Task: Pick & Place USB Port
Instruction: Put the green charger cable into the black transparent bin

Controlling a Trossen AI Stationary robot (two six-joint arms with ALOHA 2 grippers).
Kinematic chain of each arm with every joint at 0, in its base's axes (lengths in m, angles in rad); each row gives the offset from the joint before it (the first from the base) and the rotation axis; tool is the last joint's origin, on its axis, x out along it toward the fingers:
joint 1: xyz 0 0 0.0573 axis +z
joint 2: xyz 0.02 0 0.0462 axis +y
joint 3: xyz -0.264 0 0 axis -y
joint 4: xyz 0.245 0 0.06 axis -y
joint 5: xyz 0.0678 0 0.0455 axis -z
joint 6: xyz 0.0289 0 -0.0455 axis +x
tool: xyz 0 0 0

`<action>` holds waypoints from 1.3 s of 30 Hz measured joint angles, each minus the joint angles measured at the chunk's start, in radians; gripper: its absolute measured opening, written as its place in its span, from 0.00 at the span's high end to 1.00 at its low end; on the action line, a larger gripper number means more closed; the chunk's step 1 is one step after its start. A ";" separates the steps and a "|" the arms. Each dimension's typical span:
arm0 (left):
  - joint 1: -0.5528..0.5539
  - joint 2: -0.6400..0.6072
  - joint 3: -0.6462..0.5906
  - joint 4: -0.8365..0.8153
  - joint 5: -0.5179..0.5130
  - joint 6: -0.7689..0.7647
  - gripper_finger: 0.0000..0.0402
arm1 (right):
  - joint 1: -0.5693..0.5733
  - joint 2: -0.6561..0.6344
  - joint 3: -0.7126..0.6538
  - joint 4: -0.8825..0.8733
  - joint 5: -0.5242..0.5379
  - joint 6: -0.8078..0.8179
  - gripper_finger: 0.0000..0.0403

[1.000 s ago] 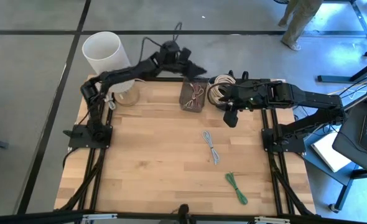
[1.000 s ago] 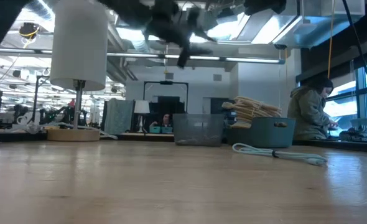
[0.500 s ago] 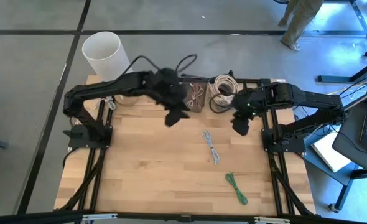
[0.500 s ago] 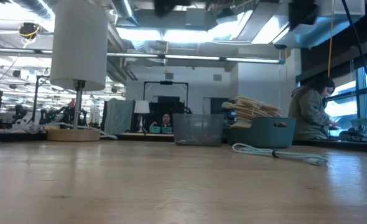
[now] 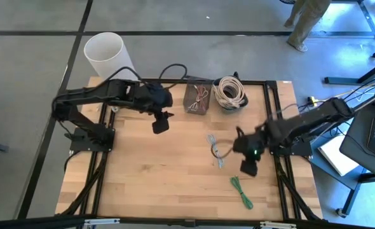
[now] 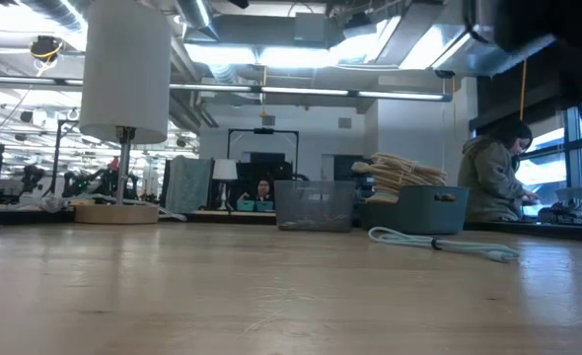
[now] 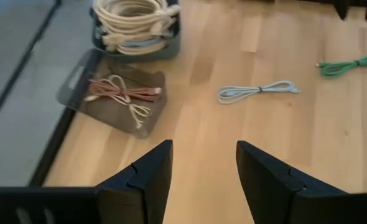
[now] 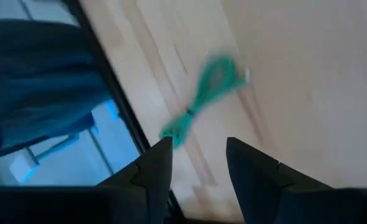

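Two coiled cables lie loose on the wooden table: a pale grey one near the middle and a green one toward the near right. My right gripper hovers open above the table, between the two cables, and its wrist view shows the green cable ahead of the fingers. My left gripper is open and empty above the far left of the table; its wrist view shows the grey cable and the green cable beyond.
At the far edge stand a clear tray with pink and white cables, a dark tub of cream cable coils, and a white lamp at the far left corner. A person sits beyond the table.
Both arms have drawn back from the far-edge containers. My left gripper swung from over the tray toward the table's left and near side. My right gripper moved from the tub toward the near right, ending above the cables. Neither cable has moved.
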 joint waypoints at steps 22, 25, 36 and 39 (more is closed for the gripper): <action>0.011 -0.021 -0.002 0.001 -0.141 0.071 0.58 | 0.322 0.094 -0.311 0.525 0.370 0.625 0.61; 0.011 -0.021 -0.002 0.001 -0.149 0.071 0.58 | 0.347 0.154 -0.311 0.593 0.315 0.640 0.61; 0.043 -0.021 -0.002 0.001 -0.149 0.070 0.58 | 0.475 0.316 -0.311 0.786 0.249 0.789 0.61; 0.054 -0.021 -0.002 0.001 -0.149 0.071 0.58 | 0.491 0.335 -0.309 0.814 0.249 0.812 0.61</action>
